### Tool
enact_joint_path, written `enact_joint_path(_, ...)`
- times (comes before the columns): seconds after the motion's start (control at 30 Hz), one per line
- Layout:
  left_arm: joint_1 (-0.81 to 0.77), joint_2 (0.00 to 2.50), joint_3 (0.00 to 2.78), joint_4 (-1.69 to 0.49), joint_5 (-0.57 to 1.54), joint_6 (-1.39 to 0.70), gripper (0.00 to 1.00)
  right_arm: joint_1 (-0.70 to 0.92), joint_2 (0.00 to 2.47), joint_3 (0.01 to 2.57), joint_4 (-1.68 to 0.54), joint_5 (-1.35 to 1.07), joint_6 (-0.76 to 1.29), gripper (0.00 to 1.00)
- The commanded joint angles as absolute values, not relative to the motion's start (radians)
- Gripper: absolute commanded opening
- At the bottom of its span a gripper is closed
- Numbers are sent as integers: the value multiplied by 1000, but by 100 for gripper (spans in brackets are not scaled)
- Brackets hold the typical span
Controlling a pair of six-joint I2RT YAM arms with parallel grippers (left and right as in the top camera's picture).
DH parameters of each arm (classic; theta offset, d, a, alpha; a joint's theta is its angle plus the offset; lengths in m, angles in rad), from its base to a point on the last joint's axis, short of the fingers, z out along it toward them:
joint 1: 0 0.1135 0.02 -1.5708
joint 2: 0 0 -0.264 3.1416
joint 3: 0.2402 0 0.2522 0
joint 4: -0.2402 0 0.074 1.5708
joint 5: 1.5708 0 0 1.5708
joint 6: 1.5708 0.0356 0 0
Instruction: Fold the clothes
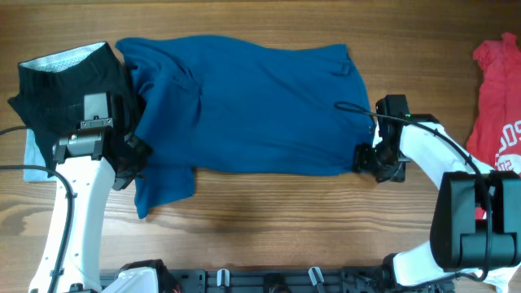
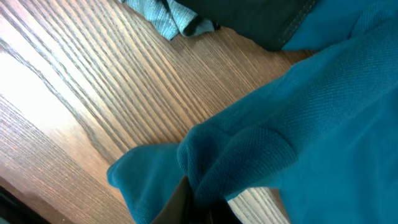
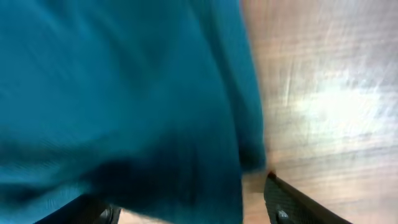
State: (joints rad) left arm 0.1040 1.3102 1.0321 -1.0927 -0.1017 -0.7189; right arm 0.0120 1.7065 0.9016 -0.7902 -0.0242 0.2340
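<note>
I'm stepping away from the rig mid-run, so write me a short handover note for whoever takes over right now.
Left gripper: at the blue shirt's left edge; bunched cloth hides it, grip unclear.
Right gripper: fingers open, straddling the shirt's lower right corner.
Black garment lies far left, red T-shirt at the right edge.
Done: shirt spread across the table; no finished fold visible.
Left: fold the shirt, then probably the other two.

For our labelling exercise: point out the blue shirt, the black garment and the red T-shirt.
blue shirt (image 1: pixel 260 106), overhead, its middle.
black garment (image 1: pixel 49 94), overhead, its middle.
red T-shirt (image 1: pixel 496 98), overhead, upper plain part.
</note>
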Motion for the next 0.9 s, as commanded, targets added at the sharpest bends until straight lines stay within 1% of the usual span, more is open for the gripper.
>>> enact_joint_path(0.0,109,1312,1034,-1092,-125,-710,6,14,1707,891,-737,-27,251,73)
enact_joint_path(0.2,109,1312,1034,-1087,-125,-710,6,14,1707,891,-726,-27,236,72)
enact_joint_path(0.3,109,1312,1034,-1088,-125,-710,6,14,1707,891,-712,-28,236,64)
enact_joint_path(0.33,109,1312,1034,-1088,-125,-710,6,14,1707,891,-710,-28,236,55)
enact_joint_path(0.4,109,1312,1034,-1088,-125,-710,6,14,1707,891,-709,-39,236,42)
enact_joint_path(0.43,109,1312,1034,-1088,-125,-710,6,14,1707,891,-706,-47,236,36)
enact_joint_path(0.47,109,1312,1034,-1088,-125,-710,6,14,1707,891,-706,-47,236,34)
enact_joint_path(0.6,109,1312,1034,-1087,-125,-710,6,14,1707,891,-712,-47,237,8)
enact_joint_path(0.63,109,1312,1034,-1086,-125,-710,6,14,1707,891,-716,-47,238,4)
enact_joint_path(0.77,109,1312,1034,-1086,-125,-710,6,14,1707,891,-742,-67,236,4)
enact_joint_path(0.87,109,1312,1034,-1088,-125,-709,4,14,1692,907,-801,-98,236,4)
